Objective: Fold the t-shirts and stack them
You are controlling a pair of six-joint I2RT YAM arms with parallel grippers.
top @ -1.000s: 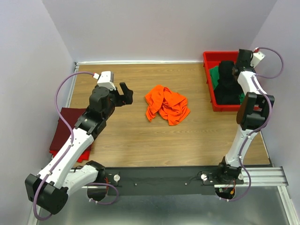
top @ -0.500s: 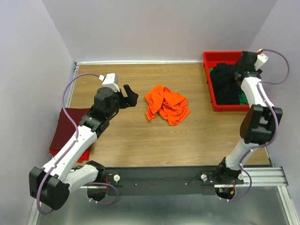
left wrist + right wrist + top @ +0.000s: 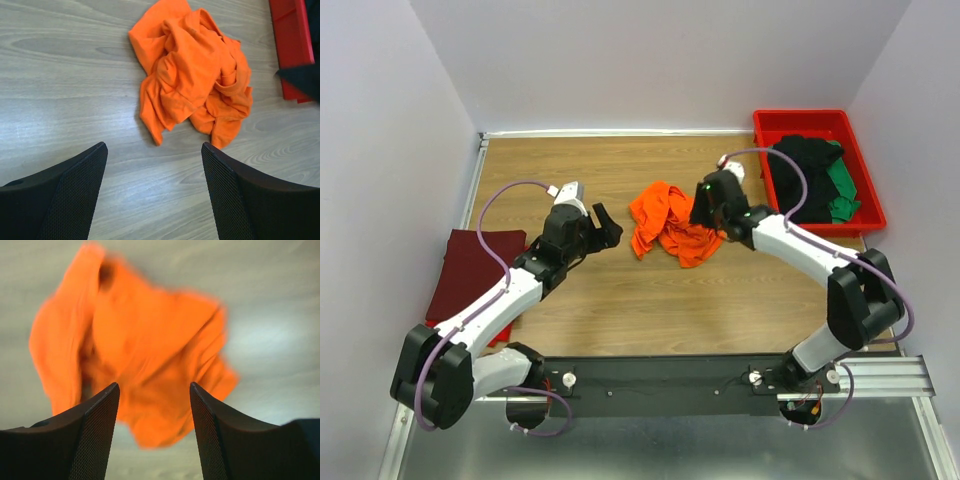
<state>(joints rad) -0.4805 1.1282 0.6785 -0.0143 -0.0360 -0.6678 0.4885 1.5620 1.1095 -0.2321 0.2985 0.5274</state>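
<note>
A crumpled bright orange t-shirt [image 3: 672, 222] lies on the middle of the wooden table, also plain in the left wrist view [image 3: 195, 75] and blurred in the right wrist view [image 3: 135, 350]. My left gripper [image 3: 610, 228] [image 3: 154, 147] is open just left of it, over bare wood. My right gripper [image 3: 700, 212] [image 3: 154, 385] is open at the shirt's right edge, holding nothing. A black t-shirt [image 3: 806, 180] and a green t-shirt [image 3: 842, 190] lie in the red tray [image 3: 798, 119]. A folded maroon t-shirt [image 3: 470, 270] rests at the left edge.
The red tray stands at the back right corner, its corner showing in the left wrist view [image 3: 287, 30]. A red cloth edge [image 3: 498, 335] peeks out beneath the maroon one. Pale walls close in the table on three sides.
My right gripper let go of the black t-shirt over the tray and swung left to the orange t-shirt. My left gripper moved right toward the orange t-shirt.
</note>
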